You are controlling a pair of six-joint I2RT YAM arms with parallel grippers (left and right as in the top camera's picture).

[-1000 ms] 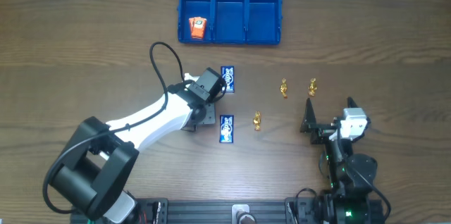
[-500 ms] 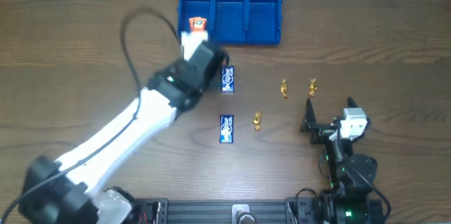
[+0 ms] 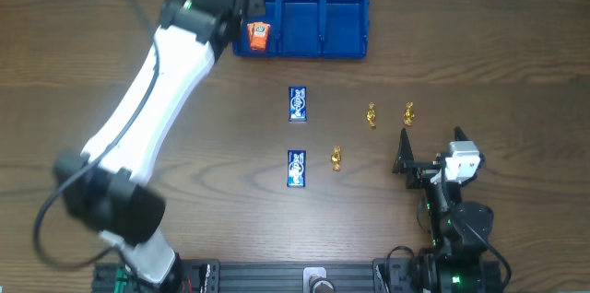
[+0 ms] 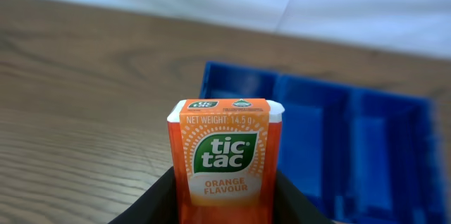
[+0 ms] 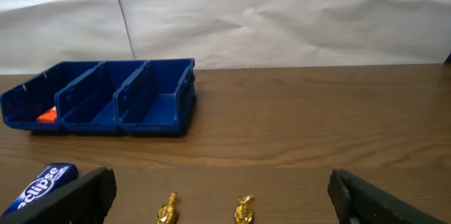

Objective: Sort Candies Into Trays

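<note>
Currently I am holding one orange candy box [image 4: 227,155], clamped in the left gripper [image 4: 225,199], at the left end of the blue tray [image 3: 323,52]; release there likely follows.

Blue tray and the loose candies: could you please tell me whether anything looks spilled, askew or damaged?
Nothing stands out. The blue tray sits square, one orange box inside its left compartment; two blue packs and three gold candies lie apart on the table.

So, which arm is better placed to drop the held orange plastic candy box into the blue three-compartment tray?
Left. The left gripper holds the orange plastic candy box close to the blue three-compartment tray; the right gripper sits open, far off, beside the gold wrapped candies.
</note>
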